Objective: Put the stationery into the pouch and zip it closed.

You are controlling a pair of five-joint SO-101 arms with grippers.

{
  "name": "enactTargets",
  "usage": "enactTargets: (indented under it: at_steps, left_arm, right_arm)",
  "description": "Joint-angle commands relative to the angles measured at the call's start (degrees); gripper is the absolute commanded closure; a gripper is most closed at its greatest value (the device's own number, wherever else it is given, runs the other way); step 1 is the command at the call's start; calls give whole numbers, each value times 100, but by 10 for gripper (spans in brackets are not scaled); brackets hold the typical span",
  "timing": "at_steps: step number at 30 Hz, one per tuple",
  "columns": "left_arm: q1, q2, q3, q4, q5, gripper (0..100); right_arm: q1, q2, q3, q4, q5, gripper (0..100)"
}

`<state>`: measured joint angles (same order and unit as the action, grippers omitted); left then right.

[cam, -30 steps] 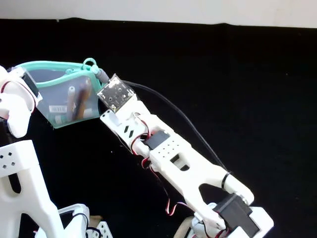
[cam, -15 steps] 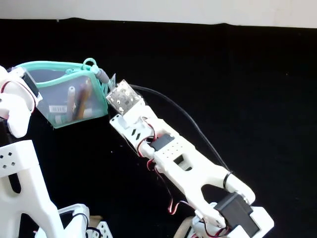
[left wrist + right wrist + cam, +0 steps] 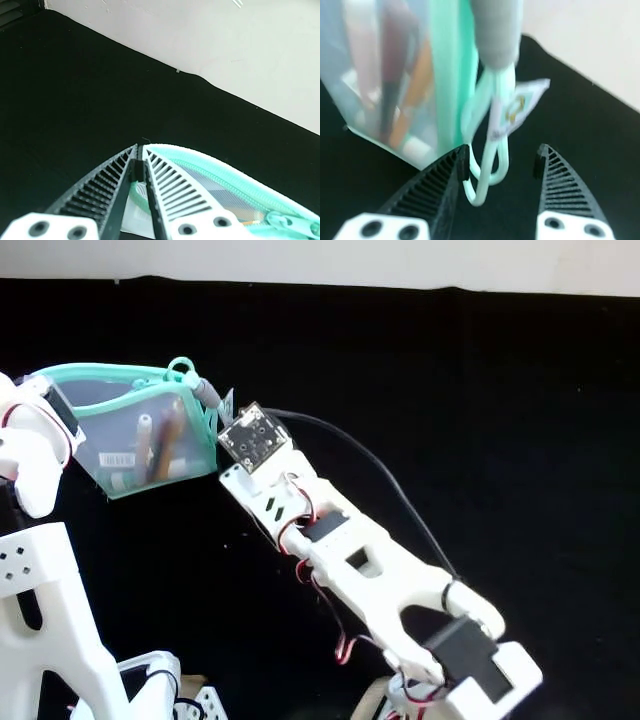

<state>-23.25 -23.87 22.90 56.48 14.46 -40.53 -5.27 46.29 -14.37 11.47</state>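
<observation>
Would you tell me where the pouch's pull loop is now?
In the right wrist view, the pull loop hangs inside the open right claw, beside the pouch.

– what's the pouch (image 3: pixel 130 430) like?
– clear plastic with mint-green edging and a mint zip (image 3: pixel 225 177) along the top. one end is pinched in the left gripper (image 3: pixel 139 150).
– and the stationery?
– inside it. a few pens (image 3: pixel 158 448), white, brown and orange, stand tilted, with a white piece at the bottom.
– the zip pull?
– at the other end. a grey pull (image 3: pixel 495 30) with a mint cord loop (image 3: pixel 487 150) and a small paper tag (image 3: pixel 517 107) dangling. can't tell whether the zip is fully shut.
</observation>
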Motion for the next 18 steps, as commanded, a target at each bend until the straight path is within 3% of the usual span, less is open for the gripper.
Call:
enactTargets:
  at_steps: [1, 18]
  left_arm:
    - [-13, 356, 673, 114, 26, 993]
    - [-13, 356, 673, 114, 26, 993]
  right_arm:
    - [110, 119, -84, -330, 26, 785]
    - [514, 919, -752, -1270, 26, 786]
